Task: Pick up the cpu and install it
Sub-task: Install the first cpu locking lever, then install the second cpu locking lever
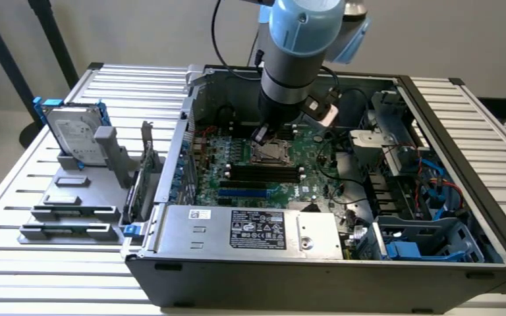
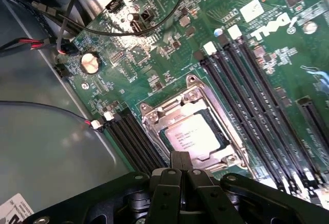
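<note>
The cpu, a small silvery square chip with printed text, lies flat inside the metal socket frame on the green motherboard. My gripper hangs just above the socket's edge, its two black fingers pressed together and shut with nothing between them; they look apart from the chip. In the exterior view the arm reaches down into the open computer case, with the gripper over the socket in the middle of the board.
Black memory slots run beside the socket. Cables cross the case floor near a coin battery. A hard drive in a blue frame stands on a grey rack at the exterior view's left. The power supply fills the case's near side.
</note>
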Robot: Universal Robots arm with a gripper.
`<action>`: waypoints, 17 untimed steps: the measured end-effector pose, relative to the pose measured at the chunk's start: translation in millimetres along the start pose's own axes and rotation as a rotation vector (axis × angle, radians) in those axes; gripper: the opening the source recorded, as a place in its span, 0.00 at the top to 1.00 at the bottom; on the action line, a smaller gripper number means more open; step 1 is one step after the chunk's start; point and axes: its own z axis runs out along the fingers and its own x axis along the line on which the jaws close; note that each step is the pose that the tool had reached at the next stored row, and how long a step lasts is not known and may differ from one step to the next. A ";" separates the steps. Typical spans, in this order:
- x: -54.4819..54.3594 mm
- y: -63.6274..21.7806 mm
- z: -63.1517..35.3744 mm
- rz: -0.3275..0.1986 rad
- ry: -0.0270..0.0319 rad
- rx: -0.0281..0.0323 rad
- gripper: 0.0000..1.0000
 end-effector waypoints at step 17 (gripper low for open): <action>-38.9 -2.7 -32.5 0.000 0.0005 0.0011 0.89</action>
